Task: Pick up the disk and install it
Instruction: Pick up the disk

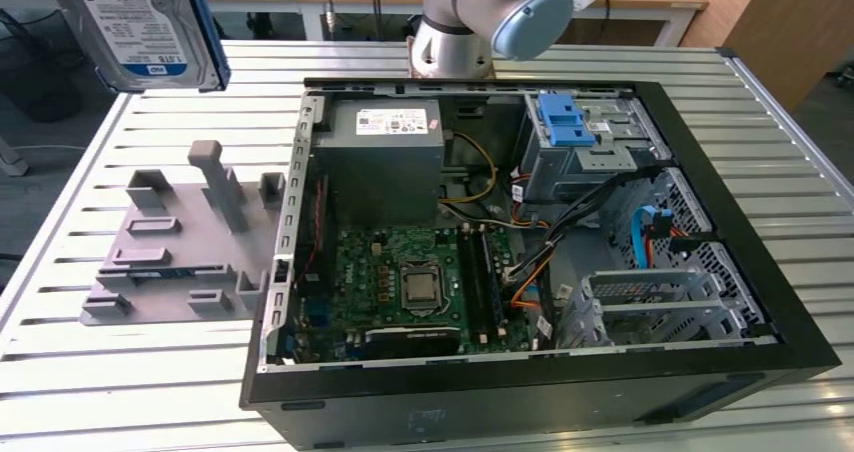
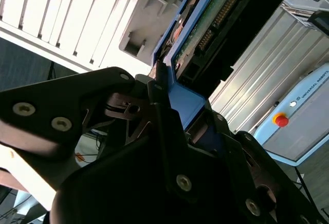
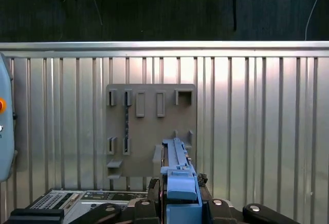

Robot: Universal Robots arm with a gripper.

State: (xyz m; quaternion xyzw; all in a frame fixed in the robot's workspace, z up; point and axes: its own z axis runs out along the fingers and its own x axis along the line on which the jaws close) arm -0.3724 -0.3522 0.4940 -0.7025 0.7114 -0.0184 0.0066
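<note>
The disk, silver with a blue-and-white label and a blue edge frame, hangs upright high above the table at the exterior view's far left, over the grey slotted fixture. In the second wrist view my gripper is shut on the disk, whose circuit-board side shows between the black fingers. In the first wrist view the disk is edge-on in my gripper, directly above the fixture, whose slots stand unfilled but for one pair holding a thin dark memory stick.
An open black computer case lies on the slatted metal table, with a motherboard, cables, a power supply and a drive cage with a blue latch. The arm's base stands behind the case. A pale blue pendant lies nearby.
</note>
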